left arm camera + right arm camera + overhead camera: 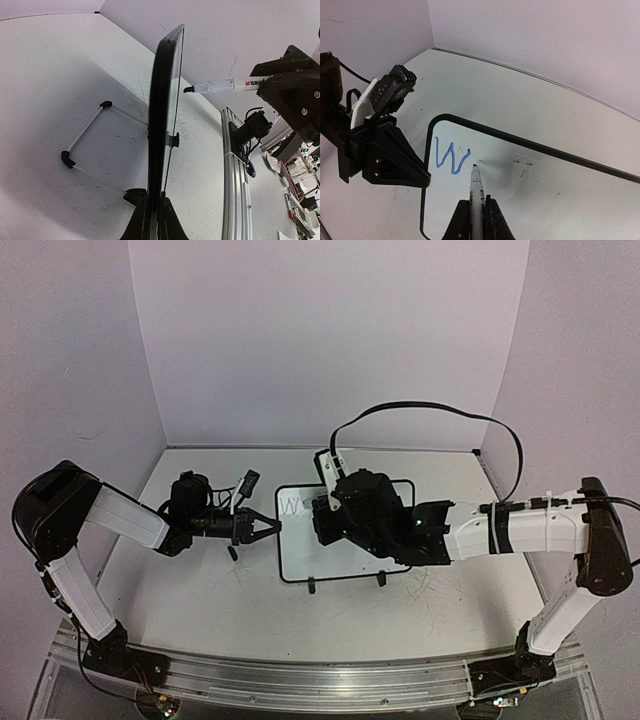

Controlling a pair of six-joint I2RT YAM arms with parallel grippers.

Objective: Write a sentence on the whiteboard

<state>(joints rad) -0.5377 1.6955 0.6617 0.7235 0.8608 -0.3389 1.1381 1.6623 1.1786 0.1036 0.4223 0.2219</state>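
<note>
A: How far along is the writing?

B: Barely begun, by the look of it; the sentence (449, 157) so far is a single blue W at the upper left of the whiteboard (545, 190); every later letter is left to do, and the rest of the board is unwritten apart from a few faint smudges.

A: Where is the board?

B: It stands near upright on its little feet in the middle of the worktop (200, 590), between the two arms; the left wrist view shows it edge-on.

A: And the left arm (130, 515)?

B: Its jaws are closed tight on the board's left edge, about halfway up the frame, which would steady it against the push of writing.

A: The right arm (520, 525)?

B: Its jaws are clamped on a marker (476, 190), cap off; the tip points at the board just to the right of the W, where a second letter would go; whether the tip touches the surface or sits a hair off it cannot be told.

A: So what remains?

B: Nearly everything, judging from one letter; the remaining words and the full stop.
</note>
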